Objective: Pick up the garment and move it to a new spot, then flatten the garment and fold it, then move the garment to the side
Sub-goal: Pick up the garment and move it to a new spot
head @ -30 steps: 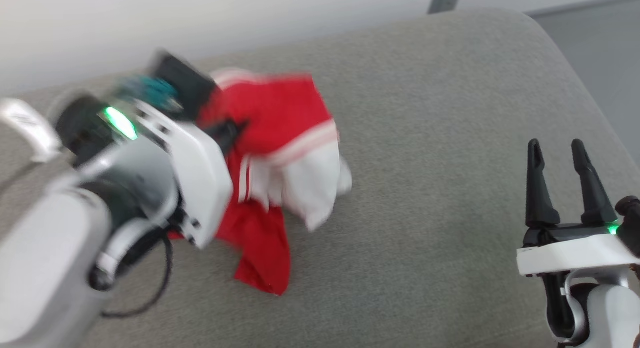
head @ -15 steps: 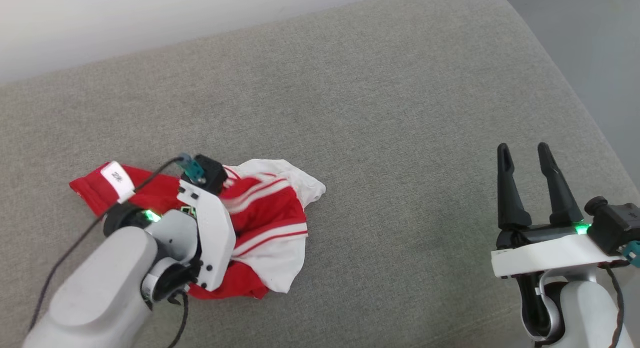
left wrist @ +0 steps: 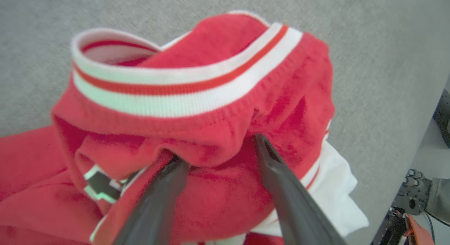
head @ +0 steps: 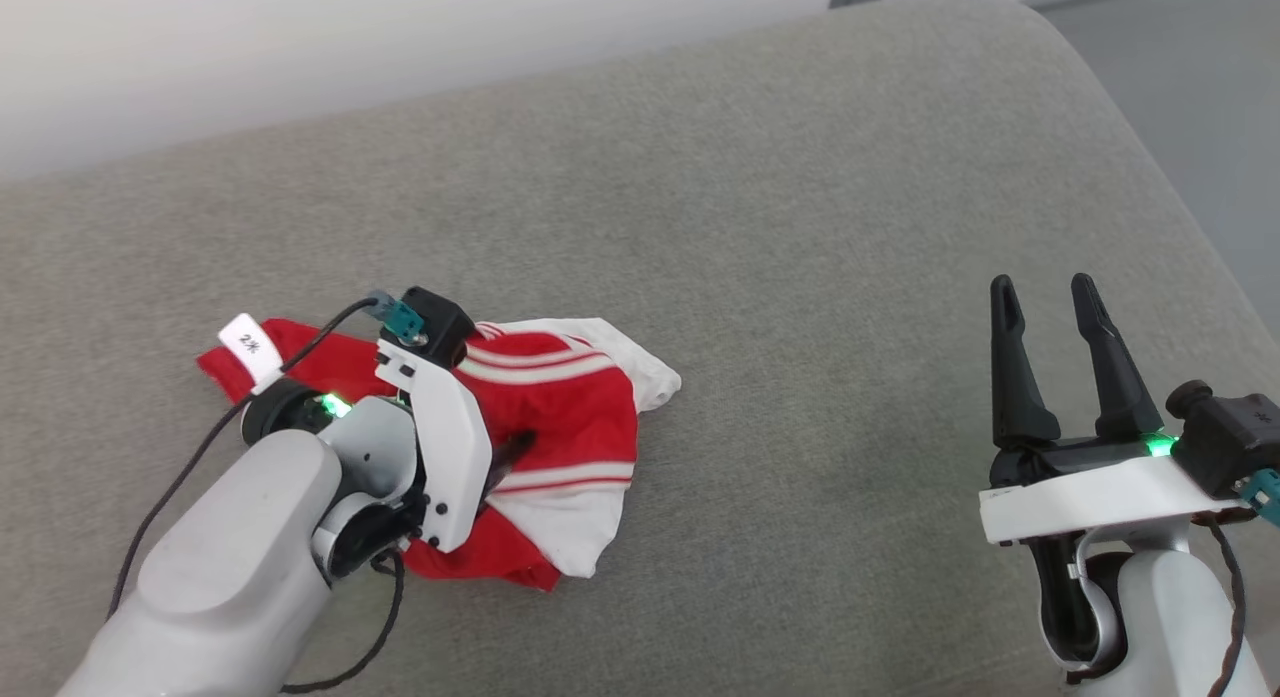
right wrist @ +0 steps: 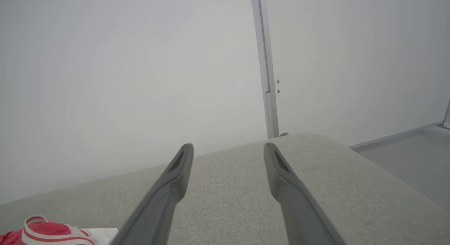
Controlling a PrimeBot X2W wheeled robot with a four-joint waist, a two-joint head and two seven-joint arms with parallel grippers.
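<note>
The garment (head: 560,417), a red jersey with white sleeve parts and striped trim, lies crumpled on the grey cushion at the lower left of the head view. My left gripper (head: 505,452) is pressed down into it from above. In the left wrist view the left gripper (left wrist: 217,149) stands open, its dark fingers (left wrist: 281,188) spread with their tips against a bulging red fold of the garment (left wrist: 197,79) under the striped collar. My right gripper (head: 1043,282) hovers open and empty at the lower right, far from the cloth. The right gripper (right wrist: 228,146) points at the wall, with the garment (right wrist: 42,232) at the bottom left corner.
The grey upholstered cushion (head: 800,227) spreads wide, with its rounded edge at the upper right. Beyond it are a white wall (right wrist: 140,62) and grey floor (head: 1200,67). A black cable (head: 170,497) trails along my left forearm.
A second ago the garment hung bunched from my left gripper; now it rests crumpled on the cushion with the left fingers spread. The head camera has shifted. The right gripper stays open.
</note>
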